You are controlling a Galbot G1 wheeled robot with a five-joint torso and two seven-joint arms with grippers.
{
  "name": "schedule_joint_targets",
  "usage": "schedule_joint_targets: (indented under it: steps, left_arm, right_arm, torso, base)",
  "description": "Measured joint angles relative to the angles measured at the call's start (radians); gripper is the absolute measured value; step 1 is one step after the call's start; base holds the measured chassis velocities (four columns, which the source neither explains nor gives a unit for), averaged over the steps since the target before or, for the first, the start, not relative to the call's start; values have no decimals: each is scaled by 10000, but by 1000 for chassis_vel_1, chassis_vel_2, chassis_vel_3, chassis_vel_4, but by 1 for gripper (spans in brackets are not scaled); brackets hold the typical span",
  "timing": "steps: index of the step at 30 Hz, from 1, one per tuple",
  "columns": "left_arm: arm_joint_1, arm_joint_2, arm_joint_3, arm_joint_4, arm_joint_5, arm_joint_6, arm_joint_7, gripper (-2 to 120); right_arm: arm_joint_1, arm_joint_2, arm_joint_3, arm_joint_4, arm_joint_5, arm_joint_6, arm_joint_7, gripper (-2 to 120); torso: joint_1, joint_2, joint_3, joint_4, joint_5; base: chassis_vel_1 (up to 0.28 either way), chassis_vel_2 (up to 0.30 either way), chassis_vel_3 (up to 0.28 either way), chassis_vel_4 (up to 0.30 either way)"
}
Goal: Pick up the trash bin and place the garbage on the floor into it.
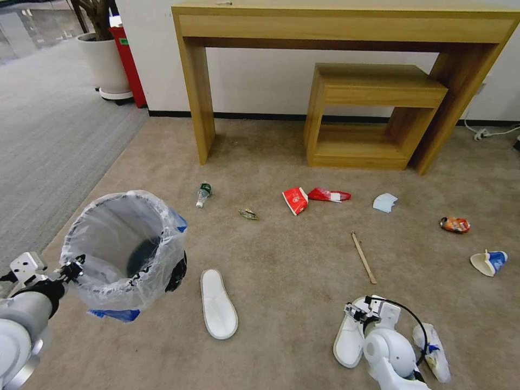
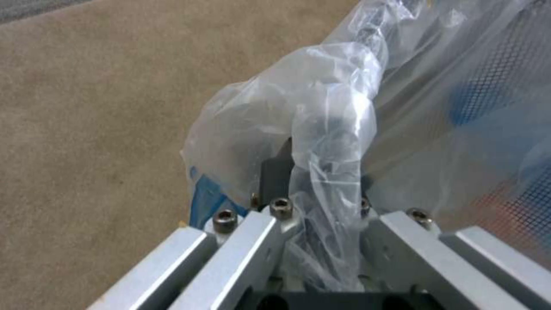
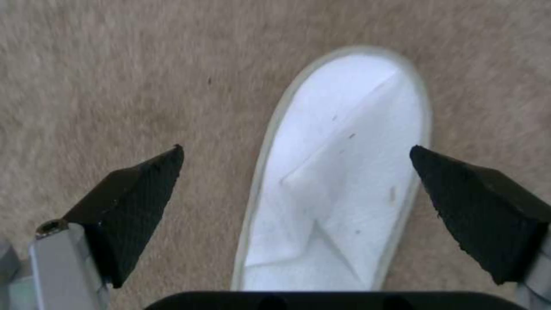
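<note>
The bin (image 1: 127,249) is already lifted: the left claw (image 1: 73,269), at 8 o'clock in the head view, is clenched on its rim through the crinkled liner (image 2: 310,129), and the bin hangs tilted with its mouth toward the robot. So the step in hand looks like collecting the garbage, beginning with a slipper.

The right claw (image 3: 295,172), at 5 o'clock in the head view, hangs spread wide over the near slipper (image 3: 338,172), holding nothing. Its black fingertips (image 3: 137,189) stand either side of the slipper's width, one past each edge; whether they touch the carpet (image 1: 281,260) I cannot tell.

The next move, I judge, is to lower and close across the slipper, pinching its soft upper, then carry it toward 9 o'clock to the bin.

A second slipper (image 1: 218,303) lies at 6 o'clock, just beside the bin. Scattered toward 12 to 3 o'clock are a bottle (image 1: 203,195), red wrappers (image 1: 314,197), a tissue (image 1: 384,202), a stick (image 1: 363,257), a can (image 1: 455,224) and a cup (image 1: 489,262).
</note>
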Motion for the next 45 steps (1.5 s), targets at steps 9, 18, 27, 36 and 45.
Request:
schedule_joint_targets:
  steps: [9, 18, 27, 36, 45]
  left_arm:
    - [-58, 30, 2, 160, 30, 0, 43, 0]
    - [-137, 50, 64, 369, 33, 0, 103, 0]
    - [-145, 154, 34, 466, 40, 0, 157, 0]
    - [-127, 208, -8, 490, 28, 1, 192, 0]
    - [-128, 231, -15, 487, -6, 0, 201, 0]
  right_arm:
    - [186, 140, -118, -649, -405, 6, -85, 99]
    - [463, 147, 63, -1438, -666, 199, -185, 86]
    - [717, 257, 145, -1904, -941, 513, -338, 63]
    - [705, 304, 135, -1910, -1037, 568, -367, 31]
    - [569, 243, 247, -1912, -1226, 566, -399, 23]
  torso:
    - [0, 0, 0, 0, -1]
    - [0, 0, 0, -1, -1]
    - [-1, 0, 0, 0, 0]
    - [0, 0, 0, 0, -1]
    - [0, 0, -1, 0, 0]
  base:
    - [0, 0, 0, 0]
    - [0, 0, 0, 0]
    - [0, 0, 0, 0]
    - [0, 0, 0, 0]
    - [0, 0, 0, 0]
